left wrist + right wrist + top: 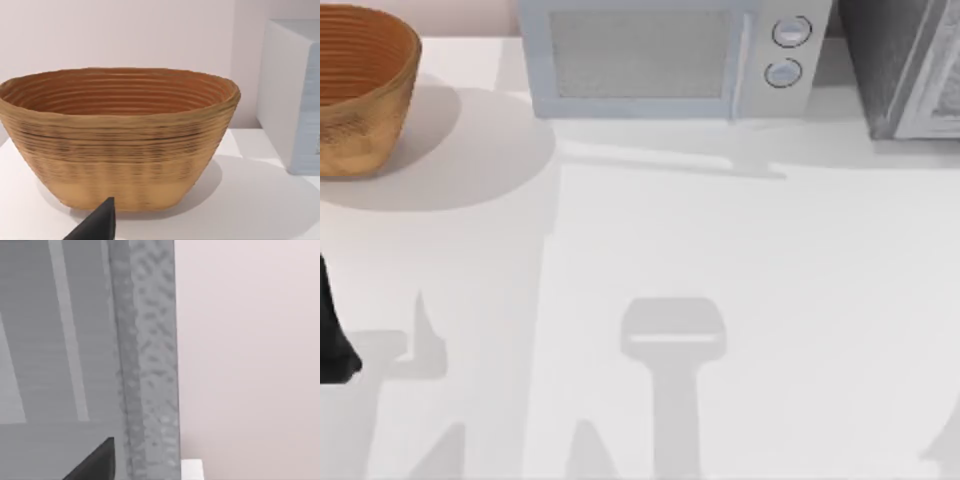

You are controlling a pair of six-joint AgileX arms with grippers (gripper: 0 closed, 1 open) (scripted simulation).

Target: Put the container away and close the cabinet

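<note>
The container is out of view. The cabinet (898, 62), dark grey and speckled with a pale framed door panel (945, 95), stands at the table's back right corner. In the right wrist view the cabinet (147, 355) is very close, its pale panel (55, 340) beside the speckled edge. A dark tip of my right gripper (95, 462) points at that panel. My left arm (334, 335) sits at the table's left edge. A dark tip of my left gripper (97, 225) hangs just in front of the woven basket (120, 135).
The woven brown basket (360, 85) stands at the back left. A white microwave (660, 55) with two round knobs (788, 50) sits at the back middle, between basket and cabinet. The white tabletop (720, 250) stretches in front of them.
</note>
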